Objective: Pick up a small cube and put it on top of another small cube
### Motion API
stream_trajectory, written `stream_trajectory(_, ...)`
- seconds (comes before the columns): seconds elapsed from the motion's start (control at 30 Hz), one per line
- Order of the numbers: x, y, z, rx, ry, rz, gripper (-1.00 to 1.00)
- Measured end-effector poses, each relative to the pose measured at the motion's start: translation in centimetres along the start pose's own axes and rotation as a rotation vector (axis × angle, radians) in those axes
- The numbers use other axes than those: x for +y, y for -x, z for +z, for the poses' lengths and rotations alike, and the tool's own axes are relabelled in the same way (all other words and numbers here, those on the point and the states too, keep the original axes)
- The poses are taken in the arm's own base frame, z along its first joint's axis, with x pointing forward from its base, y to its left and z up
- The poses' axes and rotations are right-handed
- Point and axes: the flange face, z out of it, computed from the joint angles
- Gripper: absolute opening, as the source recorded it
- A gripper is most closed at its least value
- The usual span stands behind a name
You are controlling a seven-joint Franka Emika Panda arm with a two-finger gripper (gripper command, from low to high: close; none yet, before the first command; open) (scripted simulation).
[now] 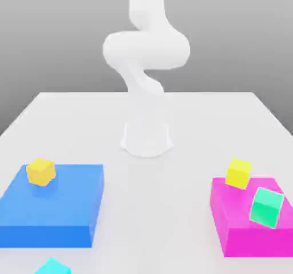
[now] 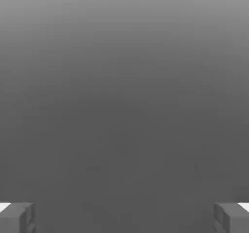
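The white table [image 1: 146,112] carries the arm [image 1: 146,50], folded high over its base. A blue block [image 1: 51,204] bears a yellow cube [image 1: 41,171]; a magenta block [image 1: 252,221] bears another yellow cube [image 1: 238,173] and a green cube [image 1: 266,207]. The gripper [image 2: 124,217] is spread wide and empty, likely awaiting approach.

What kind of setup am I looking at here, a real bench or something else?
Most likely a simulated tabletop, not a real bench: a plain white table against a blank grey backdrop, flat-coloured blue platform and magenta platform, and small bright cubes such as the yellow cube.
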Motion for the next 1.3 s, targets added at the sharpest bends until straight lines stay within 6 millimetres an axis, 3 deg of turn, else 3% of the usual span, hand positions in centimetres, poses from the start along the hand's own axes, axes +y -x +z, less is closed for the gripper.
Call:
stream_trajectory(0.17, 1.4, -1.9, 8.7, -0.072, 0.102, 0.073, 0.0)
stream_trajectory(0.33, 4.1, -3.0, 17.0, -0.137, 0.204, 0.146, 0.0)
stream_trajectory(0.5, 8.0, -3.2, 25.1, -0.197, 0.308, 0.221, 0.0)
stream_trajectory(0.63, 12.4, -2.9, 31.2, -0.24, 0.396, 0.288, 0.0)
stream_trajectory(1.0, 26.0, 2.1, 45.5, -0.354, 0.634, 0.442, 0.0)
stream_trajectory(1.13, 29.6, 4.8, 50.0, -0.361, 0.652, 0.453, 0.0)
stream_trajectory(1.17, 30.1, 5.2, 50.7, -0.361, 0.652, 0.453, -1.0)
stream_trajectory(1.3, 30.1, 5.2, 50.7, -0.361, 0.652, 0.453, -1.0)
